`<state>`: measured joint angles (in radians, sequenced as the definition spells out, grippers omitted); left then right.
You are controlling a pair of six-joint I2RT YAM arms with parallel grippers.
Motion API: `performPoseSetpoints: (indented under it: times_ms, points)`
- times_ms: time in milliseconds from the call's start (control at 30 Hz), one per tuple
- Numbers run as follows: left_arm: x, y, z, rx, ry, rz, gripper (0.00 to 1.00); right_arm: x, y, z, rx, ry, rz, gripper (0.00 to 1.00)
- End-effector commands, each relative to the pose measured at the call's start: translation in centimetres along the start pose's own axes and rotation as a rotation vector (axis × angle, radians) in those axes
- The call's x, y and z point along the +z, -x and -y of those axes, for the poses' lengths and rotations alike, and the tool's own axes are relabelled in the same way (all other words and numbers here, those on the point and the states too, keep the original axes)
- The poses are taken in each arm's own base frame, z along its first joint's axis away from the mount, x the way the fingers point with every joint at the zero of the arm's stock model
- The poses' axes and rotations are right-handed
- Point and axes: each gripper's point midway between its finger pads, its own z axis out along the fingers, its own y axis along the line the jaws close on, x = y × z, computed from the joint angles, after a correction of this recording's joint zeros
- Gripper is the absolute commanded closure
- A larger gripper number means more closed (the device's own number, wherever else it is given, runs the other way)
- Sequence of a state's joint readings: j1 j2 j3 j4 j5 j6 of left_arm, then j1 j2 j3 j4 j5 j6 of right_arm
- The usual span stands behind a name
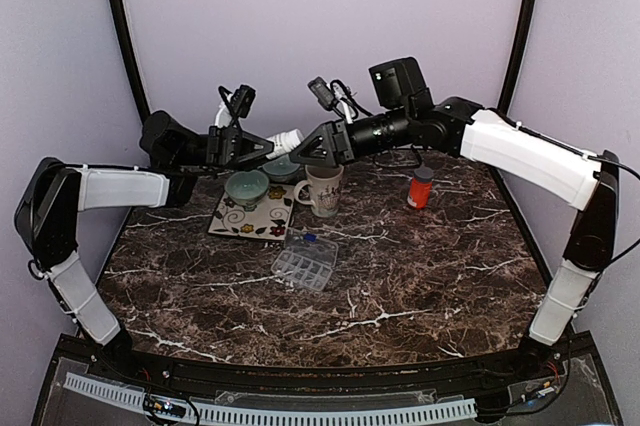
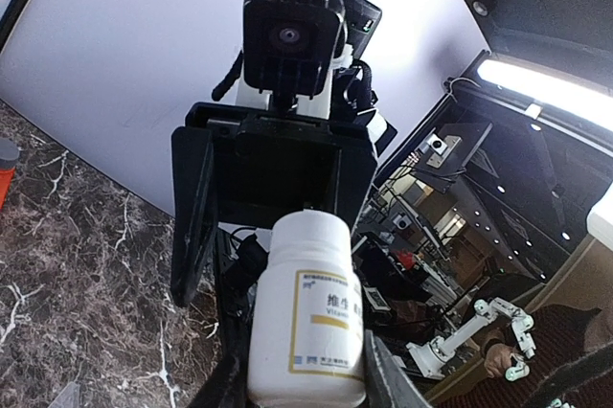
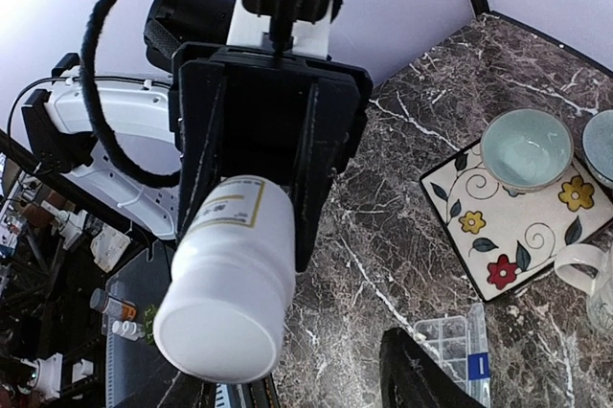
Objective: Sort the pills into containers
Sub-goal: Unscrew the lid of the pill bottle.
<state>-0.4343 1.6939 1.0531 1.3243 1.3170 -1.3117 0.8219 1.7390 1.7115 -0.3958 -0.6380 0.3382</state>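
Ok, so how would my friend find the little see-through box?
Look at the dark marble table, then the flowery square tray near its back. Just in front of that tray, nearer the camera, lies the pill organizer. It is the only flat, clear plastic thing, split into small compartments.

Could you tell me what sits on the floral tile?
On the floral tile stand two pale bowls: the near bowl, seen empty, and the far bowl, partly covered by the white bottle.
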Motion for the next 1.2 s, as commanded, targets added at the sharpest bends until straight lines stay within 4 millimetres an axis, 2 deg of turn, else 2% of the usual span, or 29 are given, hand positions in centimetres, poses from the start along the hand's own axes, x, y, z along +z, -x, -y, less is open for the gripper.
performPoseSetpoints:
  times_ms: [0, 333, 433, 633, 900, 1167]
  points:
    - [-0.2, 0.6, 1.3, 0.137, 0.039, 0.016, 1.00, -2.0, 2.0, -1.4, 0.013, 0.019, 0.079, 0.42]
    - [-0.9, 0.6, -0.1, 0.256, 0.209, 0.053, 1.00, -4.6, 3.9, -0.7, 0.230, 0.053, 0.179, 0.40]
    - [-1.1, 0.6, -0.3, 0.270, 0.235, 0.062, 1.00, -4.8, 4.2, -0.5, 0.299, 0.071, 0.185, 0.40]
    - [-1.3, 0.4, -0.6, 0.287, 0.262, 0.062, 1.00, -4.4, 4.5, -0.4, 0.359, 0.089, 0.175, 0.40]
    - [-1.2, 0.1, -0.8, 0.325, 0.300, 0.048, 1.00, -2.5, 3.7, 1.3, 0.467, 0.077, 0.120, 0.39]
    - [-0.7, 0.0, -1.3, 0.340, 0.320, 0.016, 1.00, -1.8, 3.8, 1.5, 0.493, 0.096, 0.104, 0.39]
